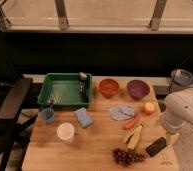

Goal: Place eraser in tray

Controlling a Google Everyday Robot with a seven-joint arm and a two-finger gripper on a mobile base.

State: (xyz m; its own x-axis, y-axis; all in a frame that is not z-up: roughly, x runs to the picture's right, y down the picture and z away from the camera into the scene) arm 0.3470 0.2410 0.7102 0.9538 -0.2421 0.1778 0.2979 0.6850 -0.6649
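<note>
Hanging just right of the small flat black rectangular eraser point(156, 146), which lay diagonally pointing toward it, the gripper point(170, 139) was partly open.

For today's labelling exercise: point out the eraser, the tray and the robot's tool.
eraser point(156, 146): camera view, middle of its top.
tray point(65, 92): camera view, bare floor.
tool point(170, 139): camera view, tip, just right of the eraser.

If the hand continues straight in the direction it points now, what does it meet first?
Most likely the table top: the hand points downward just right of the eraser, near the edge of the table. Depth is unclear, so it may land on the eraser instead.
</note>
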